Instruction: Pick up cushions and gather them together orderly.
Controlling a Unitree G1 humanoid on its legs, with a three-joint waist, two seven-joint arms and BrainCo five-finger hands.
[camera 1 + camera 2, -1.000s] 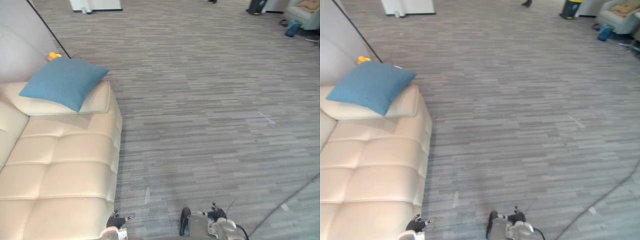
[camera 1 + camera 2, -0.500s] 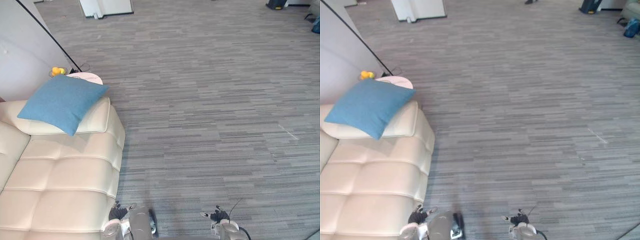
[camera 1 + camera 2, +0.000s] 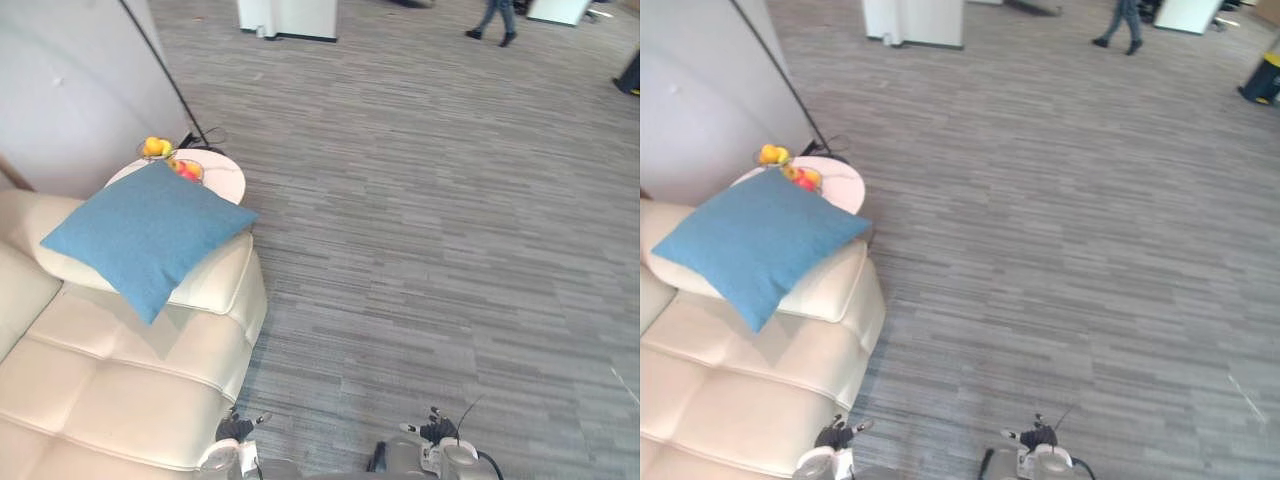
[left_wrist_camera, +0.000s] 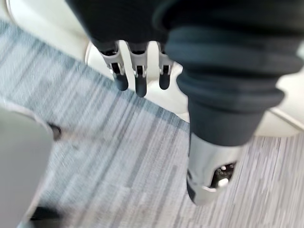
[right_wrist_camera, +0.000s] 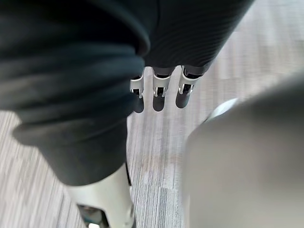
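Note:
A blue square cushion [image 3: 145,235] lies tilted on the armrest [image 3: 215,285] at the end of a cream leather sofa [image 3: 100,390]; one corner hangs over the seat. My left hand [image 4: 137,80] hangs low beside the sofa's front corner, fingers straight, holding nothing. My right hand [image 5: 161,92] hangs over the grey carpet, fingers straight and empty too. Both hands show small at the lower edge of the left eye view, well short of the cushion.
A round white side table [image 3: 222,180] with fruit [image 3: 155,147] stands just behind the armrest, against a grey wall [image 3: 80,90]. Open grey carpet [image 3: 430,250] spreads to the right. A person [image 3: 495,15] walks far off; a white cabinet [image 3: 290,15] stands at the back.
The whole picture has shifted, so the camera has moved: the cushion now sits larger and nearer the middle, and more of the side table with fruit is in view. Both hands still hang empty.

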